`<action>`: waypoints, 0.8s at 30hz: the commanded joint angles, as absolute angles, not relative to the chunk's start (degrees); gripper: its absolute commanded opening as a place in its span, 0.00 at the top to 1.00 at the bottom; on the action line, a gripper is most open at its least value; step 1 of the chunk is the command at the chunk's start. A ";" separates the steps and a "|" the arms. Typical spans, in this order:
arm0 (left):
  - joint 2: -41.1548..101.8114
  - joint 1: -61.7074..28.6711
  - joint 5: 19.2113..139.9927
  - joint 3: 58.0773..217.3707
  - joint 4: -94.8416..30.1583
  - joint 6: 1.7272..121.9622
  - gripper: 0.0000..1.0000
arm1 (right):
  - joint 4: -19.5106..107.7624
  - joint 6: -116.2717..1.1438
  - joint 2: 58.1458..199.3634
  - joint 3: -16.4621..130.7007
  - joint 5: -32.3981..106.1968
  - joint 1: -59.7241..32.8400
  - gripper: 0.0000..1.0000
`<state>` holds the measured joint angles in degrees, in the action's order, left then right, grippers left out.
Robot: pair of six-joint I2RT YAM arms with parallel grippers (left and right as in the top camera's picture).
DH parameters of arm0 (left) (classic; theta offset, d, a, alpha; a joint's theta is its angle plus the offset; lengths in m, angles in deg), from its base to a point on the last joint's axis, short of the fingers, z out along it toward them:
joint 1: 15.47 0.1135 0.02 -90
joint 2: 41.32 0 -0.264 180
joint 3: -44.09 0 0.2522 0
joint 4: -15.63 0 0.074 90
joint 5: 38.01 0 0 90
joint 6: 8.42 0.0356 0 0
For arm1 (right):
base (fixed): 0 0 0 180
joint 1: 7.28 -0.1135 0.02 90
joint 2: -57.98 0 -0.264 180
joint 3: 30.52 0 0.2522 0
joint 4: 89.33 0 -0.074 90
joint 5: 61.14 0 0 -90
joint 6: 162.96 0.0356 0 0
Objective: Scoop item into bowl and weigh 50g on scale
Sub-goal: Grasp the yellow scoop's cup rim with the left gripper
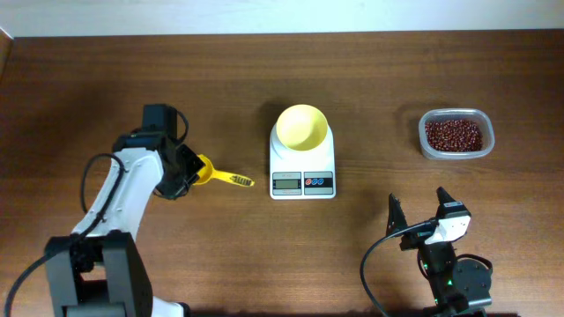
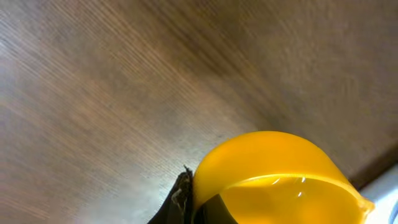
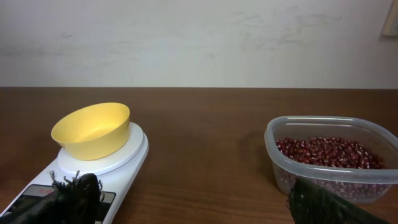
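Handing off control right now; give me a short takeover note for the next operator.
Left gripper: at the cup of the small yellow plastic scoop; grip unconfirmed.
Right gripper: open, holding nothing.
Small round pale yellow bowl: empty, on the white square digital scale.
Dark red-brown beans: in the clear rectangular plastic container, right of the scale.
Done: bowl on scale. Left: scoop beans into bowl until 50g.
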<state>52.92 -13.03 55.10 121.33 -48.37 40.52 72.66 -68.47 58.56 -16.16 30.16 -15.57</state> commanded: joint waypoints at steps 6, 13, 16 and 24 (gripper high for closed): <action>56.83 -12.70 58.44 124.13 -50.25 56.02 1.00 | 72.40 -68.47 58.17 -16.44 29.65 -15.90 0.01; 64.61 -12.68 61.20 124.13 -44.70 62.38 1.00 | 72.40 -68.47 58.19 -16.44 29.65 -15.90 0.01; 64.65 -12.70 60.59 124.13 -44.90 66.84 1.00 | 72.40 -68.47 58.19 -16.44 29.65 -15.90 0.01; 64.65 -12.70 56.67 124.11 -45.73 69.70 0.99 | 72.40 -68.47 58.19 -16.44 29.65 -15.90 0.01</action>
<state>64.13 -13.03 57.48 123.23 -45.66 68.59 72.66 -68.47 58.56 -16.16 30.16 -15.57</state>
